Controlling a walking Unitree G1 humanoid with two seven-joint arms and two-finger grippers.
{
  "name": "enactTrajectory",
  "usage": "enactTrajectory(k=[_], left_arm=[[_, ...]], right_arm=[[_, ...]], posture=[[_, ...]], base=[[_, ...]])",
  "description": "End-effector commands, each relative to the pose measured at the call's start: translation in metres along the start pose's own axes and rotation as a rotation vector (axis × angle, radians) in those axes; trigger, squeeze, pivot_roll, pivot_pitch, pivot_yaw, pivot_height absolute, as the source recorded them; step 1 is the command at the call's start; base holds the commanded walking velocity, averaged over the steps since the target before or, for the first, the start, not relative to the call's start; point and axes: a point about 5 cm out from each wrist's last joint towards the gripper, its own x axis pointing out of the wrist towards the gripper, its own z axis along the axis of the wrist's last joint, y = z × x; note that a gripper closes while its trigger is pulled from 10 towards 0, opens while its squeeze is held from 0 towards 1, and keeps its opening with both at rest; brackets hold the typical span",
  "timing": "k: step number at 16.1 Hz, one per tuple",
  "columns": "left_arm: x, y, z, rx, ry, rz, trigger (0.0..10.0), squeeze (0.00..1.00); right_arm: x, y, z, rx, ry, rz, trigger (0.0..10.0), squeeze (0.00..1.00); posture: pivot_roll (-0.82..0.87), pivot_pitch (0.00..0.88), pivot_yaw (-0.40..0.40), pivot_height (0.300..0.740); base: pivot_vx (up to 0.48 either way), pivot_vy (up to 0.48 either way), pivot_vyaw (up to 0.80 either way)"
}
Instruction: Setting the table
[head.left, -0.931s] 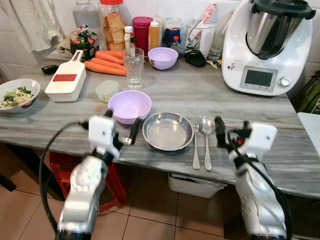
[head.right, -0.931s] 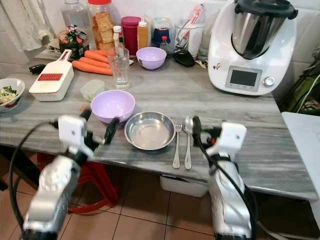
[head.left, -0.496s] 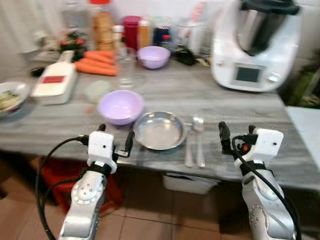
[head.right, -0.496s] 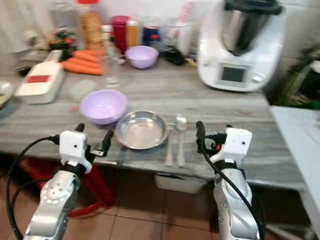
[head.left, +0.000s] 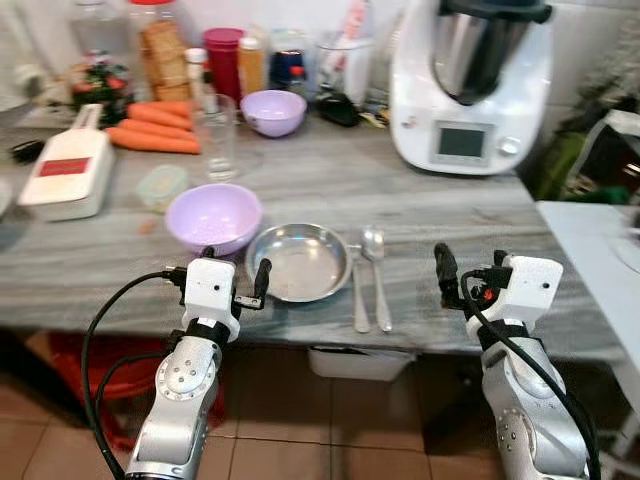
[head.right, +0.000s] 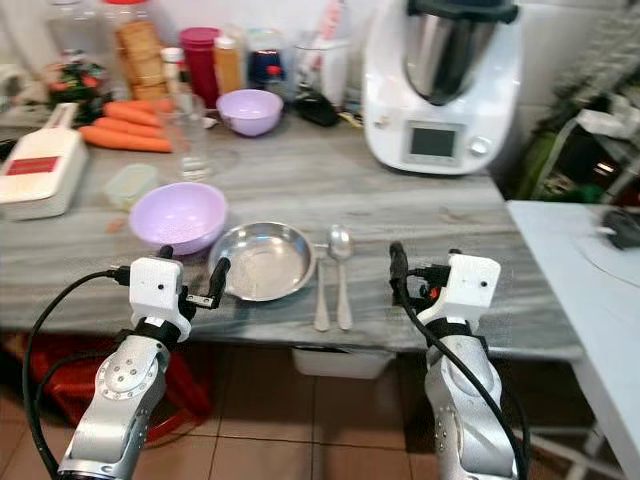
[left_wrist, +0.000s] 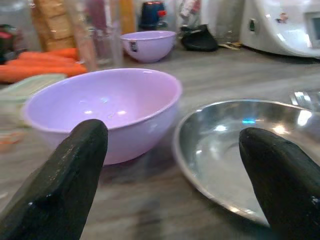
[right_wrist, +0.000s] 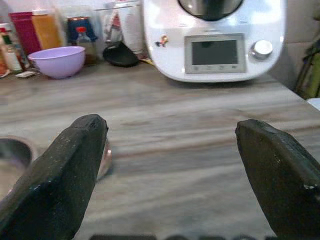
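Observation:
A steel plate lies near the counter's front edge. A fork and a spoon lie side by side just to its right. The large lilac bowl sits touching the plate's left side. Farther back stand an empty glass and a smaller lilac bowl. My left gripper hovers open at the front edge, facing the bowl and plate, holding nothing. My right gripper is open and empty, right of the cutlery, over bare counter.
A white kitchen machine stands at the back right. Carrots, a white grater, a small lidded tub and jars fill the back left. A white table adjoins on the right. A red stool sits underneath.
The camera has swung to the right and the picture has sharpened. Both arms have drawn back a little toward the counter's front edge. Both grippers remain open and empty.

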Motion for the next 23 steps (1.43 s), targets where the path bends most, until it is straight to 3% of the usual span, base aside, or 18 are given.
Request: enactTrajectory(k=[1,23], left_arm=[[0.0016,-0.0014,-0.0007,0.012,0.000,0.001,10.0,0.00],[0.0082,-0.0079,-0.0079,0.019,-0.008,-0.034,10.0,0.00]], right_arm=[[0.0006,-0.0003,0.0079,-0.003,-0.024,0.006,10.0,0.00],[0.0026,-0.0053,0.0046,0.003,-0.008,-0.026,10.0,0.00]], posture=[[-0.07,0.000,-0.033,0.740],[-0.08,0.000,-0.029,0.740]], base=[[0.000,0.000,0.00],[-0.311,0.000,0.00]])
